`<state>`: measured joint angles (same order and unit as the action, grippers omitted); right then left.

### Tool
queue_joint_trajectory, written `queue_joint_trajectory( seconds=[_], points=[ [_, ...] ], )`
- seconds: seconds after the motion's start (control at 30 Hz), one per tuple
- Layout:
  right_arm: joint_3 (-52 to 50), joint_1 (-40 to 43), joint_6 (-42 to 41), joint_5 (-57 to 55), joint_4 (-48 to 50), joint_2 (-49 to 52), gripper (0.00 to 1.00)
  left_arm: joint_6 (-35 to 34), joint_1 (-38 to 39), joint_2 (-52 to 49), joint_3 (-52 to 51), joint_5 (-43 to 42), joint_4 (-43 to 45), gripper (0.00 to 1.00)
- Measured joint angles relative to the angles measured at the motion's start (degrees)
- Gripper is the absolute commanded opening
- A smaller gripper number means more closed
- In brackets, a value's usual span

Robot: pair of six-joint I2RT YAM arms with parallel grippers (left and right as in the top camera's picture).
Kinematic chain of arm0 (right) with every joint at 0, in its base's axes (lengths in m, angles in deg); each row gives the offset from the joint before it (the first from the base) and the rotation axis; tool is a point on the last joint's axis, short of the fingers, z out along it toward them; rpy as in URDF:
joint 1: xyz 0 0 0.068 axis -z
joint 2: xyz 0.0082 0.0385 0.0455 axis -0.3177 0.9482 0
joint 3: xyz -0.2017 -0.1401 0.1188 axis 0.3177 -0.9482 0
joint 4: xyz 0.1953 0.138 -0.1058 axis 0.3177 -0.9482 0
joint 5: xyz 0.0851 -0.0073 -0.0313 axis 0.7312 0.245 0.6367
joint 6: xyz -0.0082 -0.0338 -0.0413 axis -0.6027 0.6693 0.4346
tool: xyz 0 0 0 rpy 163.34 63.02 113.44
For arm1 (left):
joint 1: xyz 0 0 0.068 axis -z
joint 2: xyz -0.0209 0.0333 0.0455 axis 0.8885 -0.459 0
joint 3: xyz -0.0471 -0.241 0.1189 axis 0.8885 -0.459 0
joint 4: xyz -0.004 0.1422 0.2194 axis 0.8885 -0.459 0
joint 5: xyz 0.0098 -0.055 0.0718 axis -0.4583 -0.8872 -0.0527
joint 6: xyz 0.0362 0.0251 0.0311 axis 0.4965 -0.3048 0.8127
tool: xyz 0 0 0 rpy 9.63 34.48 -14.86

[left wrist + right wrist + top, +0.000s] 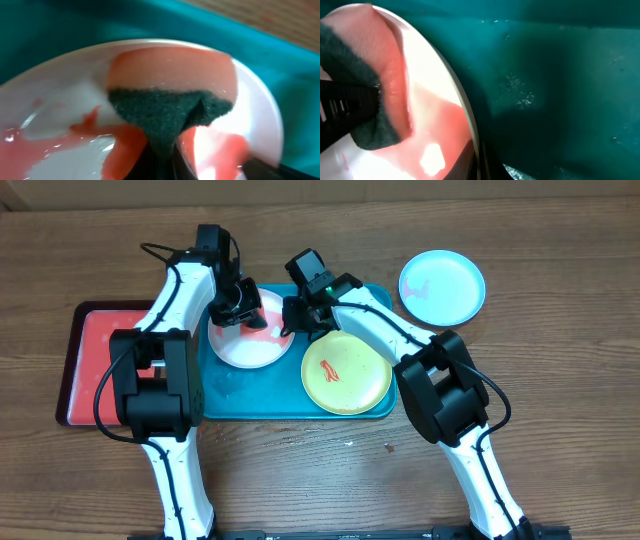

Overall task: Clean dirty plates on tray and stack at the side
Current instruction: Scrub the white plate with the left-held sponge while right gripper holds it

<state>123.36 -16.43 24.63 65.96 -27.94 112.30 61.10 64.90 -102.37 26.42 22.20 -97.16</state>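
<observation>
The white plate [245,348] lies on the teal tray [250,402] with red smears across it [50,115]. My left gripper [243,308] is shut on a pink sponge with a dark green scrub face [170,85], pressed onto the plate's far side. My right gripper [295,320] is shut on the white plate's right rim [465,115], and the sponge [355,75] shows at the left of that view. A yellow-green plate [346,372] with a red smear lies on the tray's right half. A light blue plate [442,287] sits on the table beyond the tray's right corner.
A red tray with a dark rim [95,350] lies against the teal tray's left side, partly under my left arm. Both arms cross over the teal tray's back edge. Bare wooden table surrounds the trays.
</observation>
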Motion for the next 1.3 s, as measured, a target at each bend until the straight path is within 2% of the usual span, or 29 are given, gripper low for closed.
queue_joint_trajectory(
  seconds=[0.2,0.5,0.77,0.93,1.13,1.3],
  points=[
    [0.0,-0.1,0.0,0.1,0.0,0.0,0.04,0.0,-2.7,0.0,0.5,4.7,-3.3,0.04],
    [0.0,-0.4,0.0,0.3,0.3,0.0,0.04,0.0,-6.9,0.0,0.6,6.1,-2.2,0.04],
    [0.0,-0.4,0.0,0.3,0.4,0.0,0.04,0.0,-7.9,-0.2,0.6,-3.1,-2.9,0.04],
    [0.0,-0.4,0.0,0.3,0.3,0.0,0.04,0.0,-4.3,-0.4,0.6,-9.1,-2.2,0.04],
    [0.0,-0.4,0.0,0.2,0.1,0.0,0.04,0.8,-0.3,-0.5,0.6,-10.7,-2.0,0.04],
    [0.0,-0.4,0.2,0.2,0.2,0.0,0.04,1.1,-2.1,-0.5,0.7,-10.1,-5.0,0.04]
  ],
)
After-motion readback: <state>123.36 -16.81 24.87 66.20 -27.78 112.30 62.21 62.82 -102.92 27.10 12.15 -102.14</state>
